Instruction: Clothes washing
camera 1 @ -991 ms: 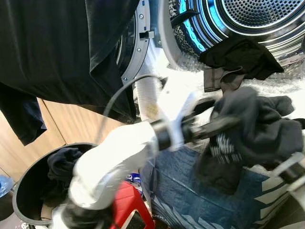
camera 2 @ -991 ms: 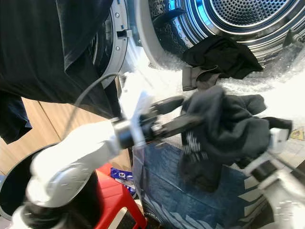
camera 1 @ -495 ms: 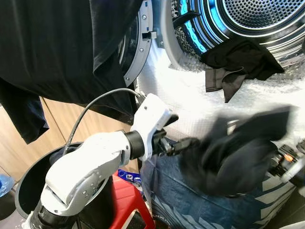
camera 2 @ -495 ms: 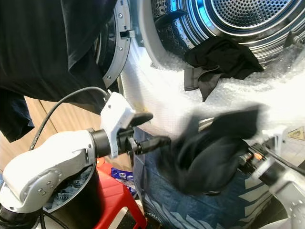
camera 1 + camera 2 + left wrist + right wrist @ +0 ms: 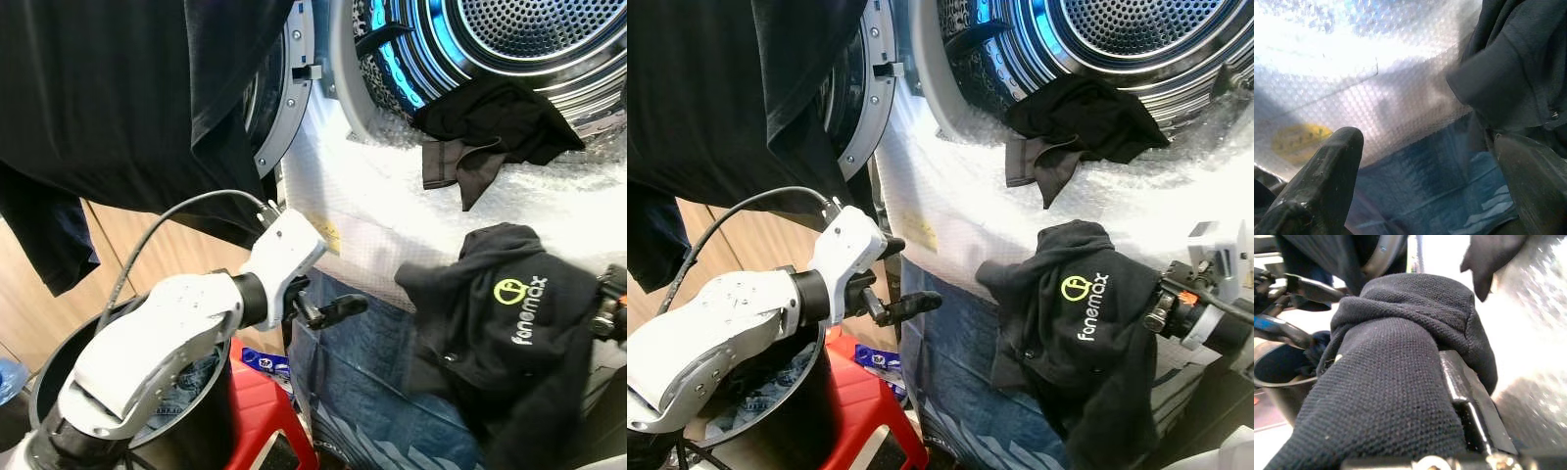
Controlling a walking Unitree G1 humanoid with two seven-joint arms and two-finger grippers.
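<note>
The black garment (image 5: pixel 1087 333) at lower right of the head views carries a yellow-green round logo and white text "fonemax". The right gripper (image 5: pixel 1469 416) is clamped on its cloth, fabric wrapped over the black finger. The left gripper (image 5: pixel 328 311), center-left, has fingers (image 5: pixel 1327 181) spread apart w/ nothing between. A second dark cloth (image 5: pixel 490 122) hangs over the washer drum (image 5: pixel 529 39) rim, upper right. Blue plastic covering lies below, a dark basket (image 5: pixel 59 392) w/ clothes at lower left, a red stool (image 5: pixel 260 416) beside it. A black shirt (image 5: pixel 118 98) over the door blocks the upper left.
</note>
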